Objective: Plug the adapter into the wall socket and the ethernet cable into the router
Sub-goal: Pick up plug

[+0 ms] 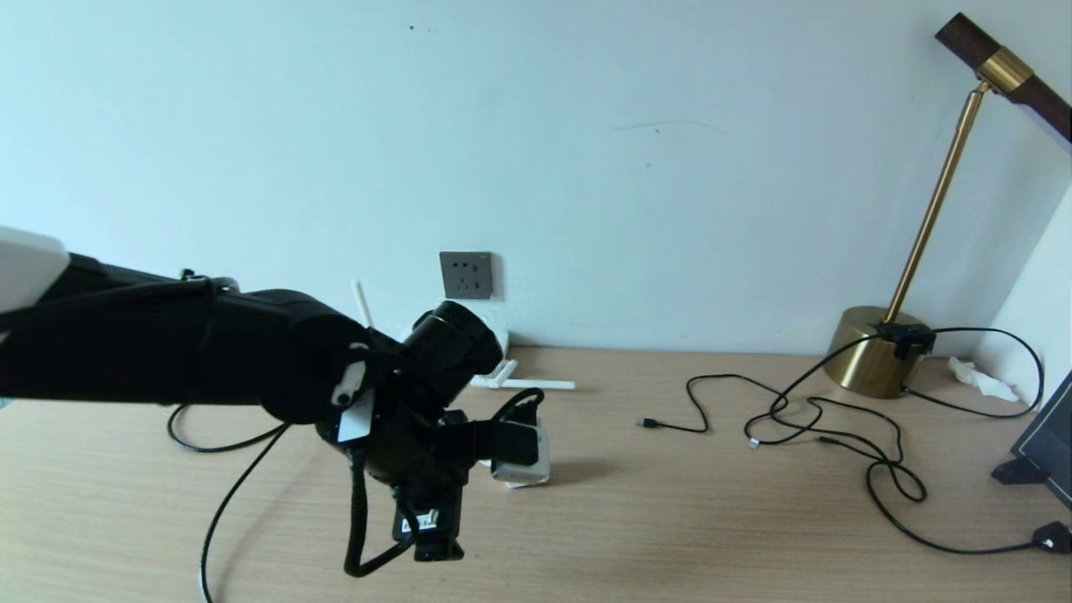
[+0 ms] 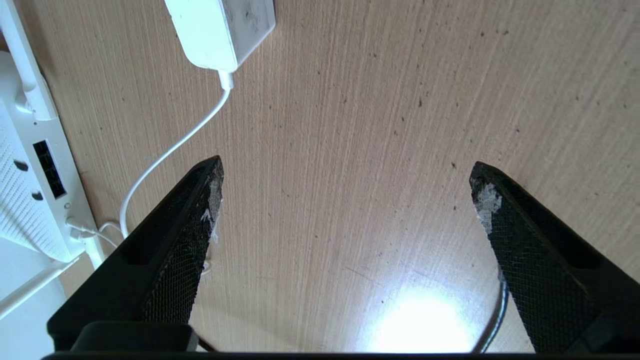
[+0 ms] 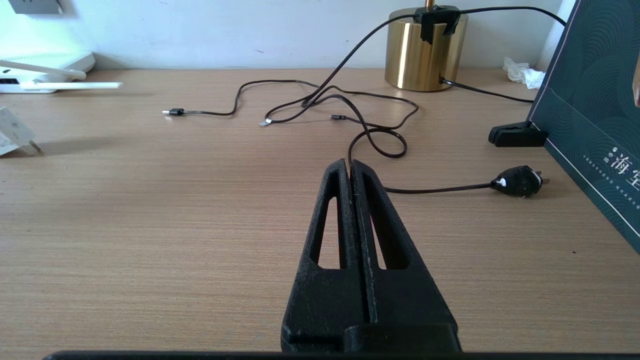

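The white adapter lies on the wooden table with its thin white cord running back to the router. My left gripper hangs open over bare wood just short of the adapter, holding nothing. In the head view the left gripper partly covers the adapter, and the arm hides most of the router, whose antenna shows. The dark grey wall socket sits on the wall above. The black ethernet cable trails at the left, its plug end hidden. My right gripper is shut and empty, low over the table's near side.
A brass lamp base stands at the back right with thin black cables sprawled before it. A black mains plug, a dark green box and a crumpled tissue lie at the right.
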Robot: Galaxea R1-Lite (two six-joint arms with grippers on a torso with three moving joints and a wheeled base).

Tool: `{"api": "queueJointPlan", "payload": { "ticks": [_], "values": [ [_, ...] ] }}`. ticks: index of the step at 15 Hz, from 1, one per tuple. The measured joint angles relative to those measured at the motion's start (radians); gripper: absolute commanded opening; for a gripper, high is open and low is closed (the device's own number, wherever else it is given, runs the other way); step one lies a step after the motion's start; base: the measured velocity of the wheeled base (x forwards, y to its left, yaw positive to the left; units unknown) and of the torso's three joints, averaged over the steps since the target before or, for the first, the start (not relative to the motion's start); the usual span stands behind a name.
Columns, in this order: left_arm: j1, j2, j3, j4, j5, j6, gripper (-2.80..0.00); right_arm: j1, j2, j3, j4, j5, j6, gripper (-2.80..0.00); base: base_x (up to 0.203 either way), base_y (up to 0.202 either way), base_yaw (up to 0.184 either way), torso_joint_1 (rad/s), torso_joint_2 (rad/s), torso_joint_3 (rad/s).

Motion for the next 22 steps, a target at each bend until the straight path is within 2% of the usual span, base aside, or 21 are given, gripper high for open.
{"api": "queueJointPlan", "payload": {
  "ticks": [7,10,15,19,22],
  "values": [
    [0.032,-0.033,0.026,-0.002,-0.013,0.040,0.00,0.000,0.000,0.000,0.000,0.000,0.000,-2.80,0.000,0.000,0.000,0.000,0.00,0.000],
    [0.050,-0.022,-0.004,0.000,-0.028,0.053,0.00,0.000,0.000,0.000,0.000,0.000,0.001,-2.80,0.000,0.000,0.000,0.000,0.00,0.000],
    [0.062,0.042,-0.173,0.052,-0.080,0.059,0.00,0.000,0.000,0.000,0.000,0.000,0.001,-2.80,0.000,0.000,0.000,0.000,0.00,0.000],
    [0.063,0.142,-0.327,0.082,-0.215,0.057,0.00,0.000,0.000,0.000,0.000,0.000,0.000,-2.80,0.000,0.000,0.000,0.000,0.00,0.000],
    [0.067,0.217,-0.474,0.195,-0.271,0.059,0.00,0.000,0.000,0.000,0.000,0.000,0.000,-2.80,0.000,0.000,0.000,0.000,0.00,0.000]
  ]
}}
